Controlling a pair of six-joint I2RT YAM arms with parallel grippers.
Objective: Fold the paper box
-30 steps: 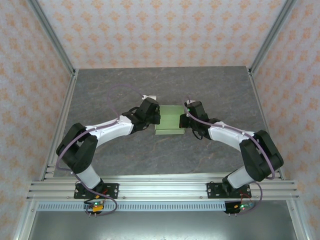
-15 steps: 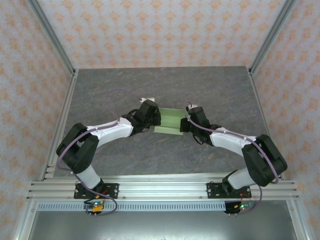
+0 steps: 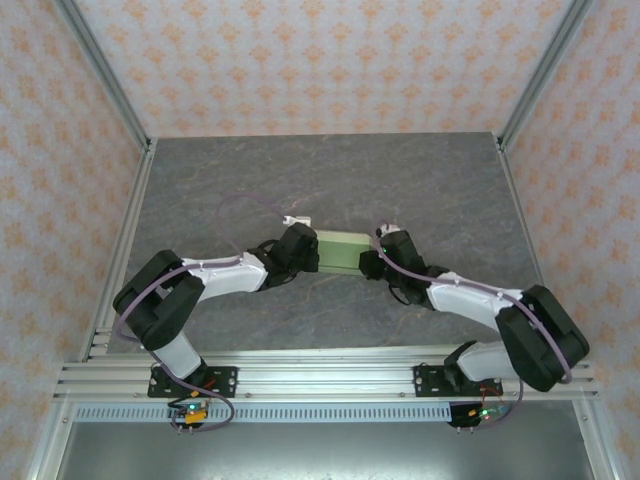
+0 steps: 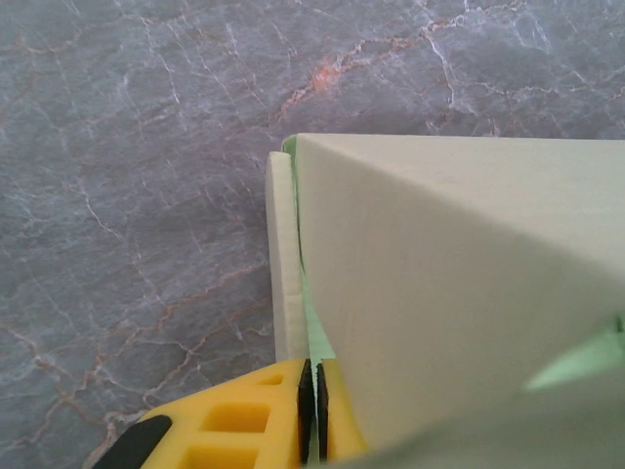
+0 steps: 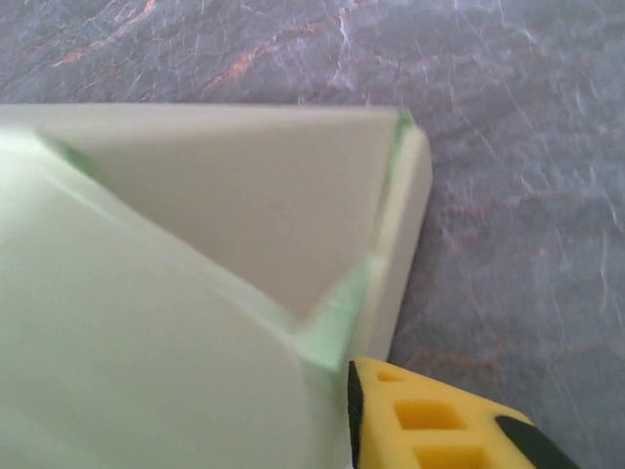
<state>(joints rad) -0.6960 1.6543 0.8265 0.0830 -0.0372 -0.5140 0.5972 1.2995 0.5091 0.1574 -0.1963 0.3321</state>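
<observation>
L gripper [image 4: 312, 383] clamps left end of paper box [image 3: 340, 252]; R gripper [image 3: 371, 262] at its right end, grip state unclear.

Left arm [image 3: 215, 272]: I see it low, elbow bent, reaching inward. Left gripper [image 3: 312, 250]: pinched on an edge of the paper box [image 3: 340, 252]. Right arm [image 3: 470, 295]: mirrored, low. Right gripper [image 3: 368, 262]: grip state unclear.

Paper box [image 3: 338, 253] on the table [image 3: 420, 180], about mid-depth and centre. Left gripper [image 3: 314, 252] at the box's left end; right gripper [image 3: 369, 263] at its right end. Left arm [image 3: 215, 272] and right arm [image 3: 470, 295] extend from the near edge, one on either side.
</observation>
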